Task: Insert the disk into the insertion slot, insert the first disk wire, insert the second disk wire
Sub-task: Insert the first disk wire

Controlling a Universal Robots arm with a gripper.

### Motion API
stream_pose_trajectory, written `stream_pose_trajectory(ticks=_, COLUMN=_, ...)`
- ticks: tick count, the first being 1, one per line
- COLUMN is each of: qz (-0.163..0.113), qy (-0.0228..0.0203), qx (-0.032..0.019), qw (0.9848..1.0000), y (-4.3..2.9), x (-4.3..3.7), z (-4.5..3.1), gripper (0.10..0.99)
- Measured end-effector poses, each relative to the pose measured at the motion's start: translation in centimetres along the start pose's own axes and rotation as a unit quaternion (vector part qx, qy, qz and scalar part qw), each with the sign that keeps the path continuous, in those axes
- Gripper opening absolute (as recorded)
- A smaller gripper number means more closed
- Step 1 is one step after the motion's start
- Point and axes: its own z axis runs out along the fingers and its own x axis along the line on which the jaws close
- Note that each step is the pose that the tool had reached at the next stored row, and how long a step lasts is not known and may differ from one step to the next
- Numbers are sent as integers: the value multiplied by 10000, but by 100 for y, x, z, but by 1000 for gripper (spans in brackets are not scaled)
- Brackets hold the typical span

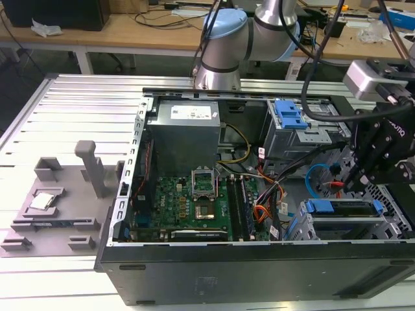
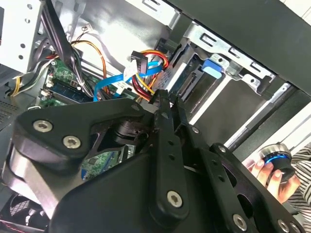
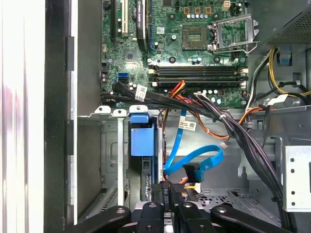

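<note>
Gripper (image 3: pixel 170 194) low in the drive corner of the open case, fingers (image 2: pixel 163 111) drawn nearly together; cannot tell if a strand is pinched between them. Just past the tips, in the second wrist view: the first disk wire (image 2: pixel 156 57), an orange-red-black bundle looping up to a small dark plug that hangs loose, not plugged into anything visible. Touching or just beside that plug, the second disk wire (image 3: pixel 204 162), a blue loop lying across the case floor on the side toward the motherboard (image 3: pixel 194 48). Both plugs lie ahead of the gripper, between it and the board. Beside the gripper, the disk (image 3: pixel 141 141) sits in the insertion slot (image 1: pixel 343 228), blue caddy showing; in the exterior view its long edge runs left to right, directly below the gripper (image 1: pixel 356 184). Judgement: disk step done, wire work in hand
</note>
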Motion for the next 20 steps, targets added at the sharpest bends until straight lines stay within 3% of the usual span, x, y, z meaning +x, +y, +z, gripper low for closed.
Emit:
stream_pose_trajectory(ticks=10, qz=0, qy=0, qx=0, qw=10000, y=-4, x=162, z=6, gripper=180)
stream_pose_trajectory(ticks=20, qz=0, qy=0, qx=0, qw=10000, y=-6, x=267, z=10, gripper=180)
